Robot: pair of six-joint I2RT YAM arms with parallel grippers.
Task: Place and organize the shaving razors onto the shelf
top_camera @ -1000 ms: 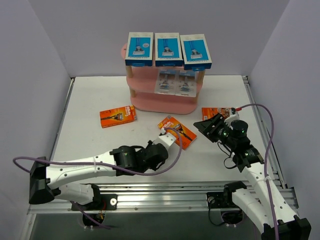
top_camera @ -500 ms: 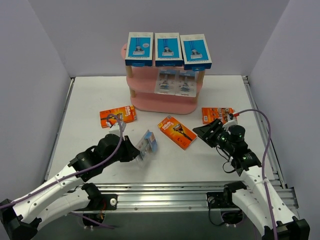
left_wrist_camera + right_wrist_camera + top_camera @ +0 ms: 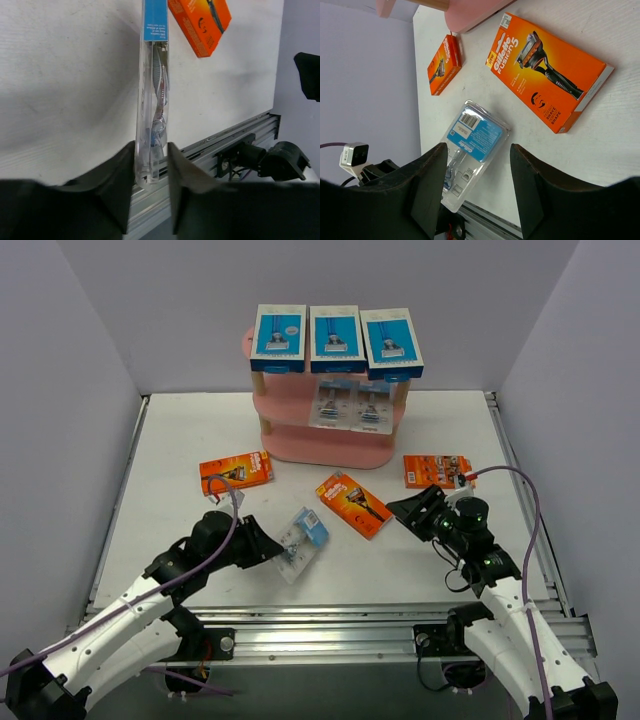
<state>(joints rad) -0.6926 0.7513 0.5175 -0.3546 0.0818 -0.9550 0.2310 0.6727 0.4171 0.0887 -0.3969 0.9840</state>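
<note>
Overhead, the left gripper [image 3: 268, 544] meets a clear blister pack [image 3: 301, 539] low over the worktop [image 3: 170, 440], well apart from the shelf [image 3: 325, 447]. Its jaws bracket the pack's near end, one on each face; whether they press or merely flank it cannot be told. The right gripper [image 3: 410, 508] hovers with jaws apart and empty, between the middle orange card [image 3: 353, 504] and the right orange card [image 3: 435, 470].

Step in hand, as judged: carry this pack to the middle tier, beside the two shelved blister packs [image 3: 350, 403]. A sound execution first secures a firm hold on the flat rim, lifts clear of the middle orange card, then enters the tier below the overhanging blue boxes [image 3: 335, 338] without nudging the standing packs.

The left wrist view alone shows the pack edge-on, thin, with the razor inside. The right wrist view shows its blue barcode label and both orange cards' print. Only the overhead view shows how the shelf is filled.
</note>
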